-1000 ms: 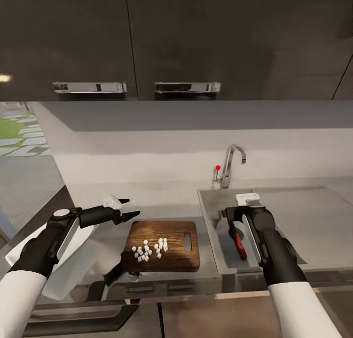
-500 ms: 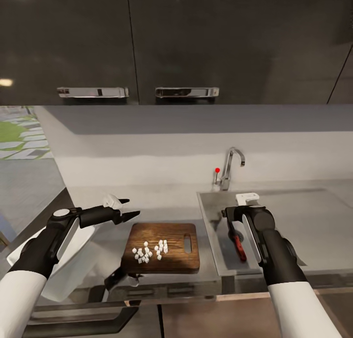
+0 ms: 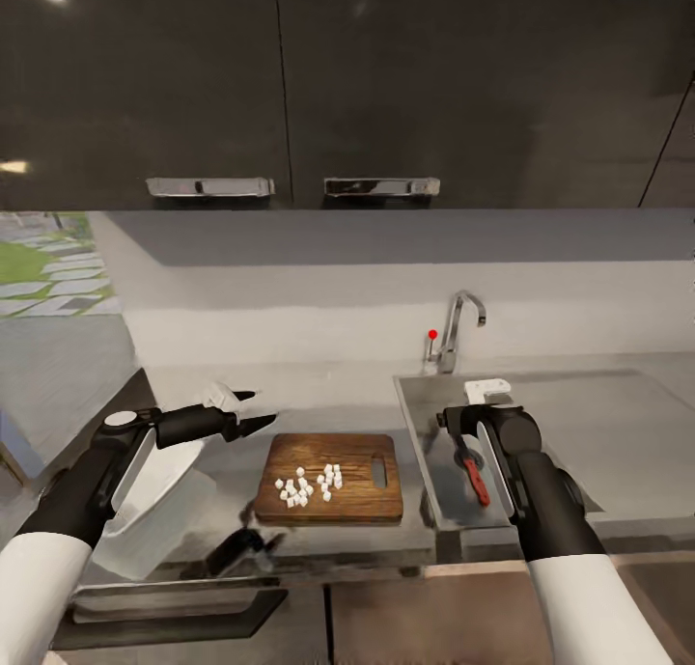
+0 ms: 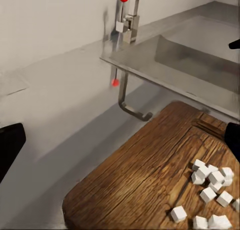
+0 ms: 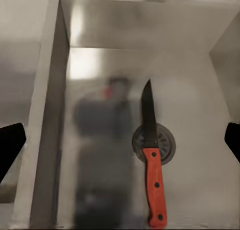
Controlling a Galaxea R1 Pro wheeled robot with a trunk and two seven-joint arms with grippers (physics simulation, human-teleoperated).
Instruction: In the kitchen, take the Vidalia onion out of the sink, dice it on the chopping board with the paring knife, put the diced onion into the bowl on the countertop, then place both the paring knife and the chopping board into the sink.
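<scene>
So the paring knife (image 5: pixel 152 165) was lying flat in the bottom of the sink (image 3: pixel 425 472), blade across the round drain (image 5: pixel 167 140), red-orange handle toward the near side. From the head camera the right arm covered most of it and only the handle peeked out. The right claw (image 3: pixel 456 420) hung over the basin with its fingers spread wide and nothing between them (the wrist camera just caught the two dark tips at the frame edges).

The chopping board (image 3: pixel 333 477) sat on the grey worktop (image 3: pixel 319 404) just left of the sink, slot handle on the sink side, with a small heap of white onion dice (image 3: pixel 309 484) on it. In the left wrist view the board's near edge was cut off, so some cubes ran out of frame.

The left claw (image 3: pixel 253 406) hovered left of the board, fingers parted and holding nothing. The white bowl (image 3: pixel 159 477) was at the far left end of the worktop, half hidden behind the left arm, and I couldn't tell whether it sat flat or tilted. The chrome tap (image 3: pixel 458 322) with its red knob stood behind the sink.
</scene>
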